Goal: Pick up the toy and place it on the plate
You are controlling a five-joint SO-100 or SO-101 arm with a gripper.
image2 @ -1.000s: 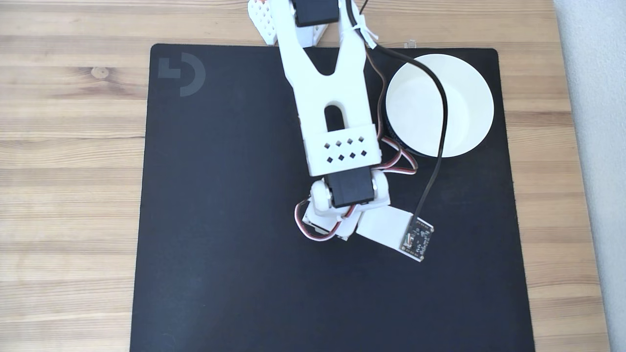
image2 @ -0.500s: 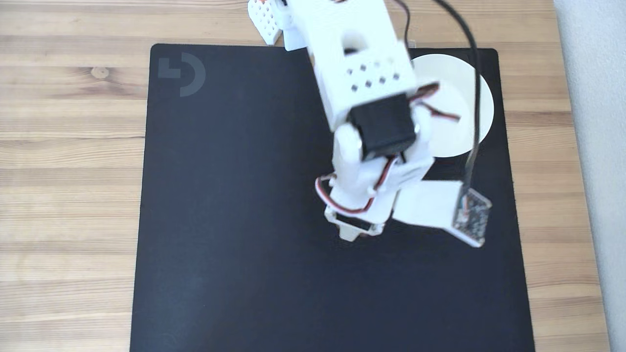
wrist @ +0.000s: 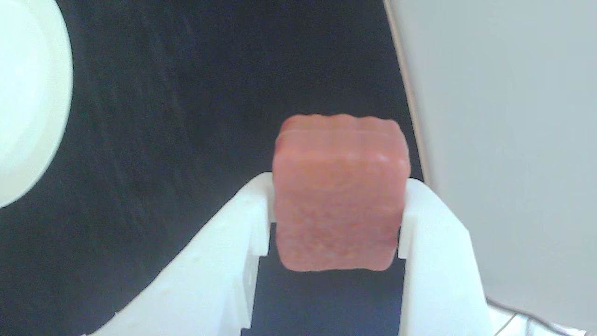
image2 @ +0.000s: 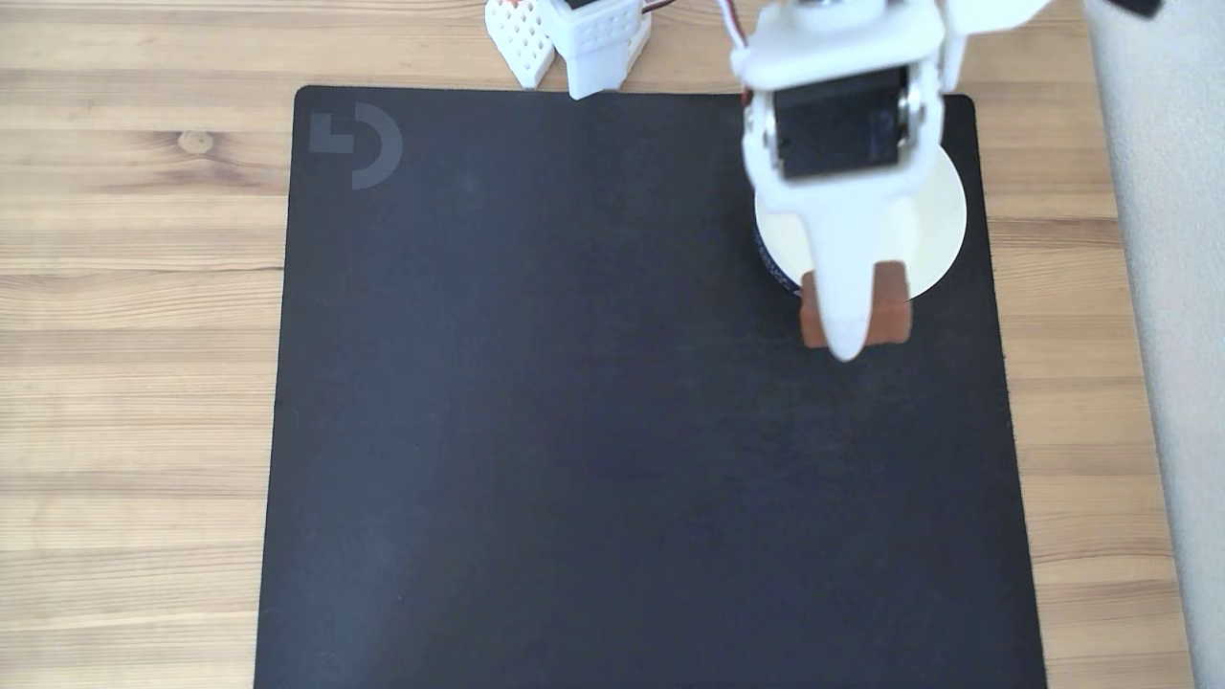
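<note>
The toy [wrist: 338, 196], a reddish-brown rounded square block with a rough surface, is clamped between my gripper's [wrist: 338, 182] white fingers in the wrist view. In the fixed view the gripper [image2: 850, 340] hangs over the near rim of the plate [image2: 943, 220], and the toy [image2: 895, 301] shows on either side of the upper finger. The toy overlaps the plate's edge and the mat in that view. The plate is round and white and half covered by the arm; in the wrist view the plate [wrist: 28, 93] sits at the left edge.
A black mat [image2: 574, 431] covers the wooden table [image2: 144, 287]. The arm's white base [image2: 593, 38] stands at the mat's far edge. A grey surface [image2: 1168, 287] runs along the right side, just past the plate.
The arm has lifted from the mat's middle and swung right toward the plate. The toy now shows in the gripper at the plate's near rim.
</note>
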